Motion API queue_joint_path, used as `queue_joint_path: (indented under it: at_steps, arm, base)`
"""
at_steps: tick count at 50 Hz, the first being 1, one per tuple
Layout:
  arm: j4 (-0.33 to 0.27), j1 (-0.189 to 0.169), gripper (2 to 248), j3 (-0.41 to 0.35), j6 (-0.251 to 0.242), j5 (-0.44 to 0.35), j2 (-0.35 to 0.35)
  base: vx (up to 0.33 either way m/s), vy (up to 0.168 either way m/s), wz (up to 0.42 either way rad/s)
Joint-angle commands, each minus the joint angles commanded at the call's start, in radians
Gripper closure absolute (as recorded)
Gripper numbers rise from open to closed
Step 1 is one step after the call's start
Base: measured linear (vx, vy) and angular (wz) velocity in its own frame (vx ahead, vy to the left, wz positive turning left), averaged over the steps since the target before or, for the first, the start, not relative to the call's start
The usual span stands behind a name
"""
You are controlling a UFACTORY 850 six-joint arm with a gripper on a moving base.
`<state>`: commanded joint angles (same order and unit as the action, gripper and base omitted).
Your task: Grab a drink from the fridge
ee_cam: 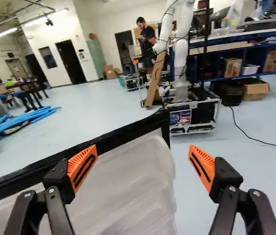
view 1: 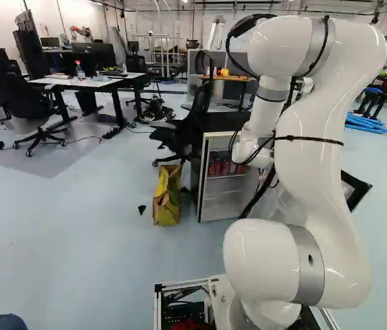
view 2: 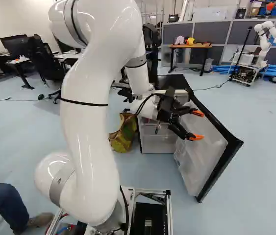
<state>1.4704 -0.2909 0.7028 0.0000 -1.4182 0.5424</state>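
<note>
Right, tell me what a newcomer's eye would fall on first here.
Probably the big white arm, towering at the right of the left base view. Next, the orange pads of its open gripper, near the swung-open door of the fridge. Then perhaps the red cans inside the fridge.

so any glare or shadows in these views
Left base view: shine on the arm, a darker patch, likely shadow, on the floor by the desk; right base view: glints along the arm; wrist view: soft sheen on the fridge door.
</note>
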Motion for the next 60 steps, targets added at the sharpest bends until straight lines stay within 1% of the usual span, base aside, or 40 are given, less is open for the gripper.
queue_joint_path:
  at_steps: [18, 32, 43, 60]
  arm:
    - [-0.189, 0.048, 3, -0.132, 0.000, 0.000, -0.075]
    - [-0.339, 0.065, 3, -0.200, 0.000, 0.000, -0.118]
    - [-0.452, 0.068, 3, -0.227, 0.000, 0.000, -0.136]
    - [-0.631, 0.067, 3, -0.227, 0.000, 0.000, -0.131]
  base:
    - [0.000, 0.000, 0.000]
    - [0.000, 0.000, 0.000]
    - [0.000, 0.000, 0.000]
    - [0.000, 0.000, 0.000]
